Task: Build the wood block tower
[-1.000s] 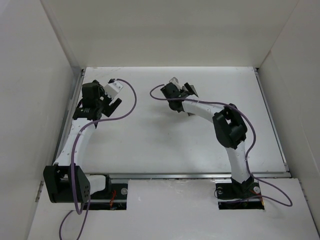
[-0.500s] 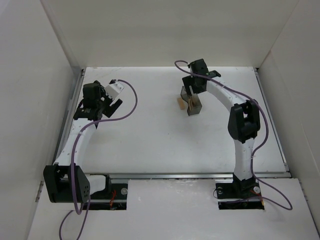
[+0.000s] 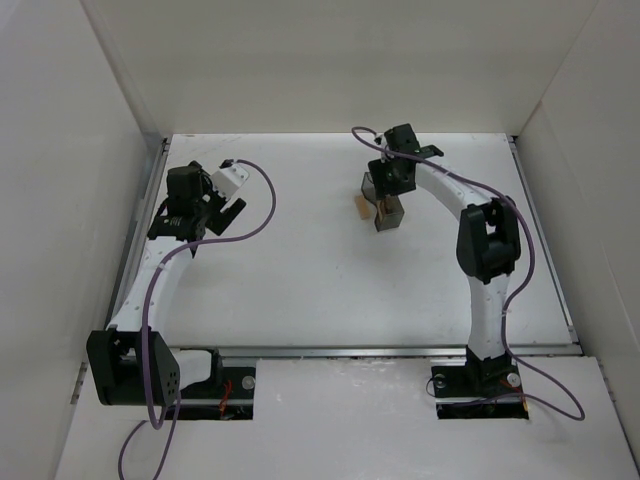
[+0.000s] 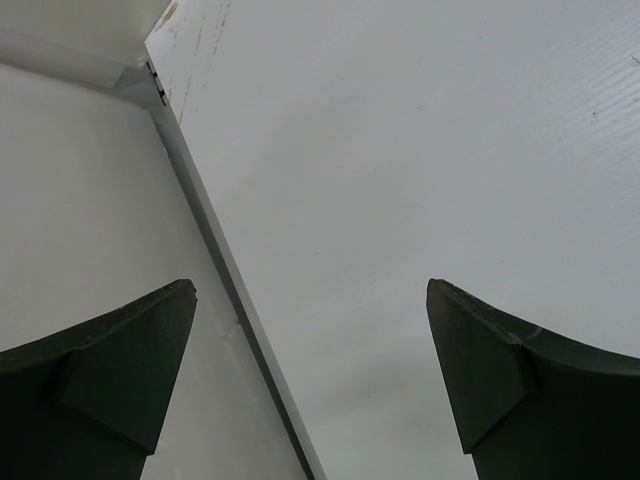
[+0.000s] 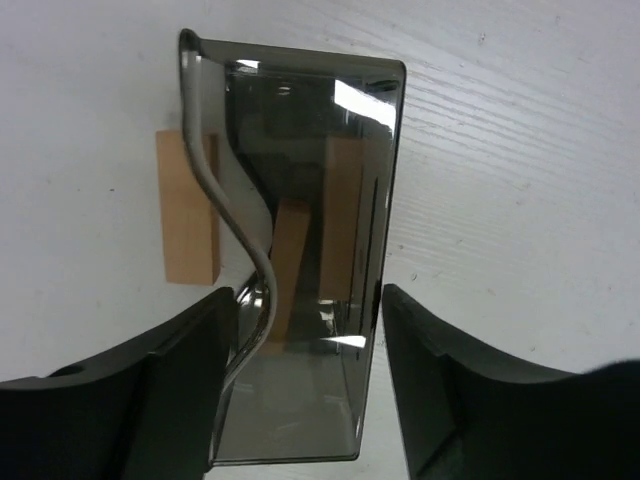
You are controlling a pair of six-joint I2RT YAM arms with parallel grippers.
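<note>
A translucent dark grey plastic container lies on the white table; it also shows in the top view. Two light-tan wood blocks show inside it through its wall. A third wood block lies flat on the table against its left side, and shows in the top view. No arch stands. My right gripper is open, one finger on each side of the container's near end, with a thin gap at the right finger. In the top view my right gripper hangs over the container. My left gripper is open and empty.
White walls enclose the table on three sides. My left gripper hovers by the metal rail along the table's left edge, far from the blocks. The table's right edge rail runs to the right of my right arm.
My right arm turned above the container, uncovering it and the block. In the last half second it dropped slightly onto the container. The left arm has not moved.
</note>
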